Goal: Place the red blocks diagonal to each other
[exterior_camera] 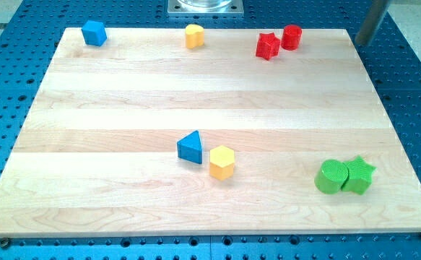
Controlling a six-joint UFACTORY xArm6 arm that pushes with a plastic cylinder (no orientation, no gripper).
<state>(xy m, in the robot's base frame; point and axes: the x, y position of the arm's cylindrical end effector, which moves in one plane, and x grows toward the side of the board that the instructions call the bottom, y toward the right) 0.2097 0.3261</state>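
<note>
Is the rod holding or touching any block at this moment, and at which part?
Nothing is held. My tip is off the board's top right corner, apart from the red cylinder and red star, touching no block.

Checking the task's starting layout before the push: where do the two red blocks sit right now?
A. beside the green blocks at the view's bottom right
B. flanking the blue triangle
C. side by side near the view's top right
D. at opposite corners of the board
C: the red star and red cylinder sit close together near the wooden board's top edge, right of centre.
</note>
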